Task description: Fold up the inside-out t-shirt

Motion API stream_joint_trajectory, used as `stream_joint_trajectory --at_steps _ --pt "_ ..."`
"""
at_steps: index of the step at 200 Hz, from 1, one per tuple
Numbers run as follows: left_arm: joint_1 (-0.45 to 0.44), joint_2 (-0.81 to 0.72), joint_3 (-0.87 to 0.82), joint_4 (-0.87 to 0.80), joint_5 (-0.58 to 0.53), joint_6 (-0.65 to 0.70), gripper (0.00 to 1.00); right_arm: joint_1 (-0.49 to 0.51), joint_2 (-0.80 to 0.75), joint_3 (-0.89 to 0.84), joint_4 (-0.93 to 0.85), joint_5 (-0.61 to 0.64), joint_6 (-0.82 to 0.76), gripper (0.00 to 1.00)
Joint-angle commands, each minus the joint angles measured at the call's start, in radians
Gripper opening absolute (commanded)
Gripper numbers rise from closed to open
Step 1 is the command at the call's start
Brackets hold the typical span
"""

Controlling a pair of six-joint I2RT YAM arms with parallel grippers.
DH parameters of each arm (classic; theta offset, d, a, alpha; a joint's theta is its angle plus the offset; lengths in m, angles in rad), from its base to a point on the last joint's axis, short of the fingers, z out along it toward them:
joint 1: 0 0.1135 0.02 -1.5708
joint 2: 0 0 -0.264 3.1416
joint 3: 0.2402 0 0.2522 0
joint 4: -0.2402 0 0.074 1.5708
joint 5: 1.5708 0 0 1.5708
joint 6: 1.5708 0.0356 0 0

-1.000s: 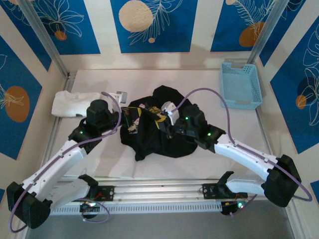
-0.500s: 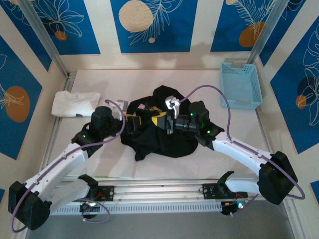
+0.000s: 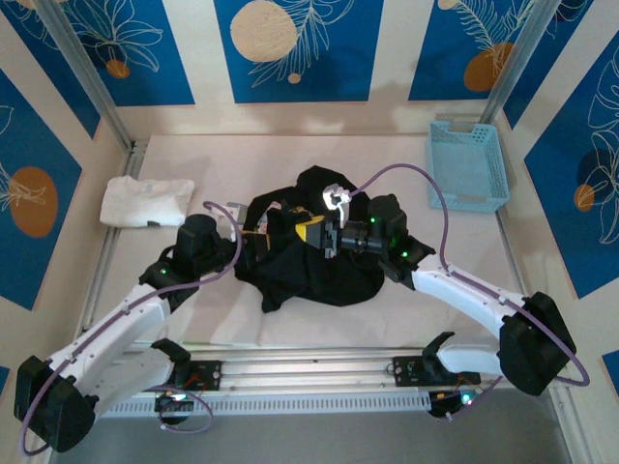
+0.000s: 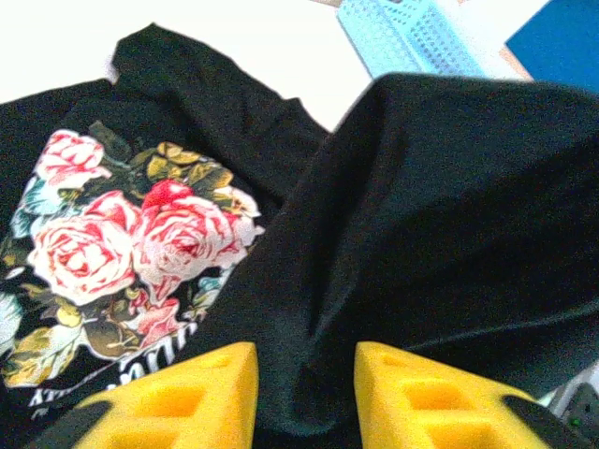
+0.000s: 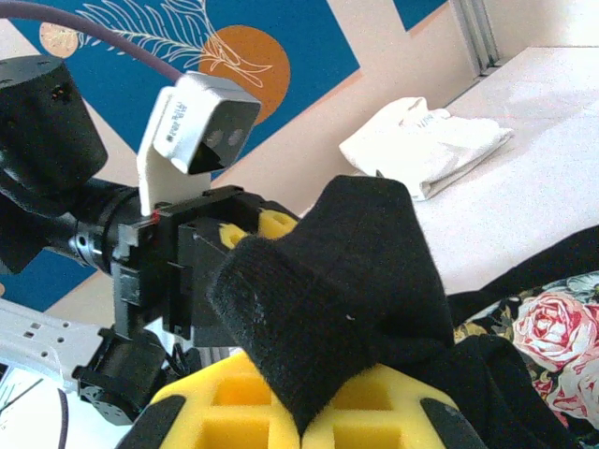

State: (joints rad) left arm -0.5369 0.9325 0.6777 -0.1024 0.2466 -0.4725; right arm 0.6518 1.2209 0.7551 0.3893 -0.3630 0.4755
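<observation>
My R end effector (image 5: 309, 383) pinches the black tee (image 3: 319, 275), bunched at mid table (image 3: 387, 159). My L end effector (image 4: 306, 379) straddles a fold; clamped or not, can't tell. Blue basket (image 3: 468, 166) far-right, tee outside it.

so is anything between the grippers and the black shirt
Nothing visible. The right gripper is shut on a raised fold of the shirt, and the left gripper has another fold between its fingers. The white shirt and the basket lie well aside.
</observation>
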Motion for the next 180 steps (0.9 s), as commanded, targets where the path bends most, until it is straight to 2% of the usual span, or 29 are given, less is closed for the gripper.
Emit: stream_joint_trajectory --at_steps 1,35,82,180 --pt "-0.005 -0.006 -0.006 0.08 0.115 -0.029 0.25 -0.007 -0.02 -0.006 -0.001 0.001 -0.007 0.0" --pt "-0.005 0.062 0.021 0.105 0.155 -0.048 0.24 -0.009 -0.02 -0.007 -0.002 0.002 -0.008 0.0" --pt "0.002 0.128 0.055 0.09 0.102 -0.037 0.25 -0.01 -0.038 -0.017 -0.01 0.008 -0.011 0.0" --pt "0.009 0.219 0.083 0.142 0.143 -0.038 0.31 -0.017 -0.055 -0.032 -0.008 0.016 -0.011 0.0"
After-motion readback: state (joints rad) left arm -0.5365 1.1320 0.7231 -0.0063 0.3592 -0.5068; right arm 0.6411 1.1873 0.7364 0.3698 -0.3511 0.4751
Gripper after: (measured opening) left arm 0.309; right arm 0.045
